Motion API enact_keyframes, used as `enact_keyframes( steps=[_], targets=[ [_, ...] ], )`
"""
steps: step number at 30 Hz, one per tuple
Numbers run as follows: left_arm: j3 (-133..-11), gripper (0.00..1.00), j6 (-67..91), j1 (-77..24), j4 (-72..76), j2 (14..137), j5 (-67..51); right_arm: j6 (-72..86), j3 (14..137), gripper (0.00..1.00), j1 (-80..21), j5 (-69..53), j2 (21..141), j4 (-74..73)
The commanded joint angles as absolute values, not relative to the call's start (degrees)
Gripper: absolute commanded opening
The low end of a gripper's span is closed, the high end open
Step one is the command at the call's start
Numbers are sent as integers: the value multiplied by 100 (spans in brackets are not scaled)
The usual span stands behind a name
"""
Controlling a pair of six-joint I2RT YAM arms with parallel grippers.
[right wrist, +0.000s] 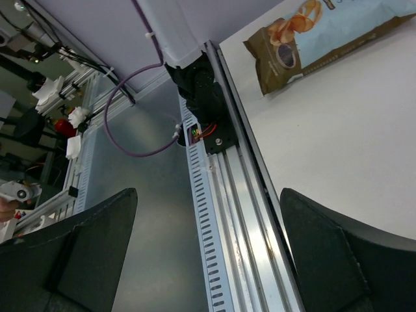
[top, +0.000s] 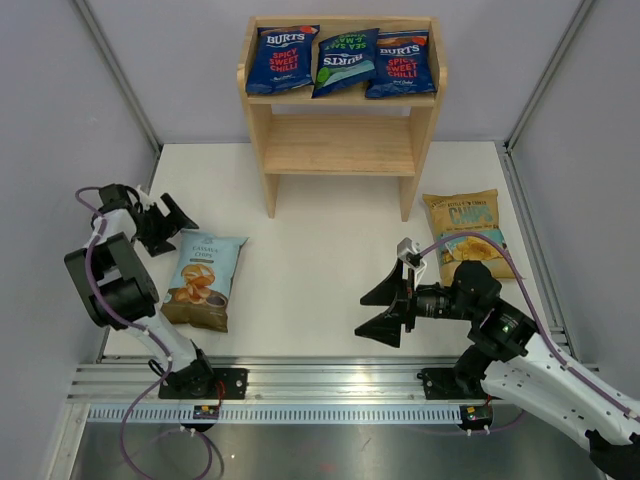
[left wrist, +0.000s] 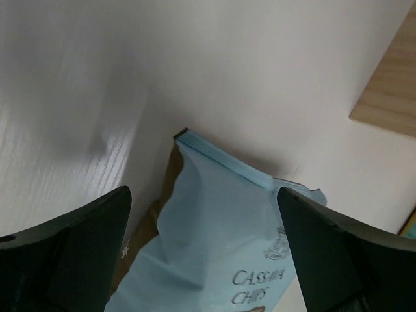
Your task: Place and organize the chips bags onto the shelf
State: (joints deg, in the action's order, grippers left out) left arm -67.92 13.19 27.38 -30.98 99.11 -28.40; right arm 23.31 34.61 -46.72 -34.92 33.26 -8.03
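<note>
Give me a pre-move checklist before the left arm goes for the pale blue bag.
1. ok: left gripper is open.
2. ok: top edge of the pale blue bag lies between the left fingers in the wrist view.
3. cannot tell: whether those fingers touch the bag.
4. ok: right gripper is open and holds nothing.
5. ok: right gripper is apart from the yellow bag, pointing away from it.
6. ok: shelf lower tier has room; the three dark-blue bags sit on the top tier.
</note>
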Motion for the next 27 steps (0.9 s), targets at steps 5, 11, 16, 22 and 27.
enact_keyframes(
  steps=[5,11,16,22,27],
  targets=[
    [-7584,99,1098,2830,-3348,11020,-3726,2434,3243,97,-4685,-4315,3252,-123],
    [-7734,98,1186,2944,-3226,11671,-4253,2435,3243,96,-4685,-4386,3436,-97],
    [-7690,84,1494,2971,-2980,11926,-4553,2417,3322,95,-4685,-4421,3586,-123],
    [-7708,52,1766,2971,-2778,11953,-4483,2347,3384,95,-4685,-4193,3560,-334],
    [-7699,20,2064,2962,-2444,11918,-4701,2338,3419,95,-4685,-4043,3560,-439]
  ],
)
